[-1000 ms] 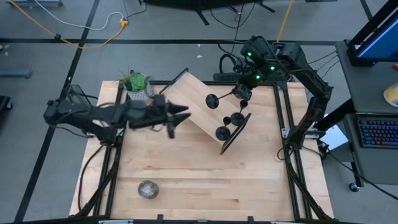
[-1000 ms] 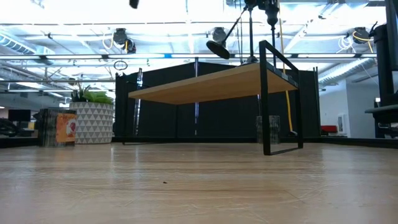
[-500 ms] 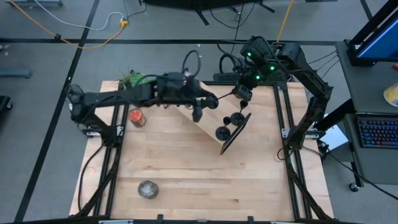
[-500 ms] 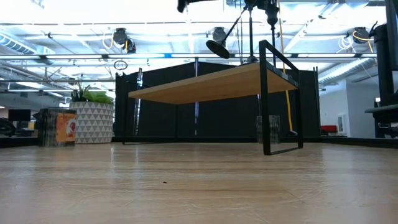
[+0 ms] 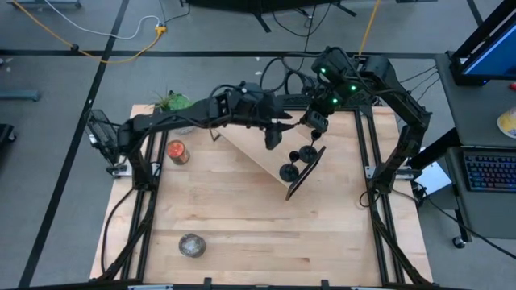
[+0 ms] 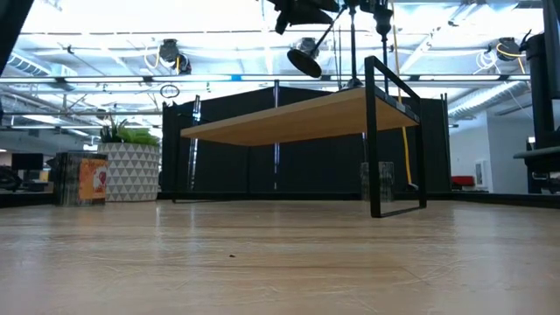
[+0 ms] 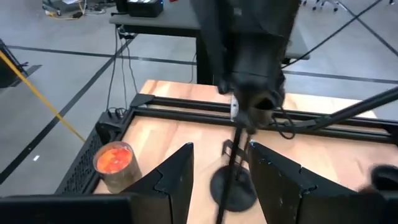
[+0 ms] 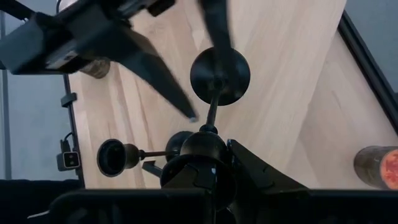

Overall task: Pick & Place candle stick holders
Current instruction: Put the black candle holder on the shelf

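L gripper (image 7: 221, 180) is over the raised wooden shelf (image 5: 256, 145), jaws open w/ a clear gap. The thin stem of one candle stick holder (image 7: 233, 186) stands right between the fingers (image 7: 171, 180); contact can't be told. Its round base is in the air, well above the shelf top. In the high view that holder is hidden under the gripper (image 5: 272, 133).

R gripper (image 8: 205, 168) hangs at the shelf's far edge, just past the L one. Its fingers (image 8: 258, 177) are shut on the thin stem of the same holder (image 8: 214, 78), the base beyond the jaws. Another holder (image 8: 115, 155) shows to one side of the R jaws, part cut by the gripper body. The high view shows two holders (image 5: 290, 171) and (image 5: 307, 153) nr the shelf's black end frame, just past the L jaws.

Off the shelf: an orange-topped jar (image 5: 176, 151) on the table (image 5: 242, 234), well apart from both jaws; its label shows in the low view (image 6: 92, 179) but can't be read. Planter (image 5: 173, 105) behind it; a grey round object (image 5: 191, 245) nr the front edge.
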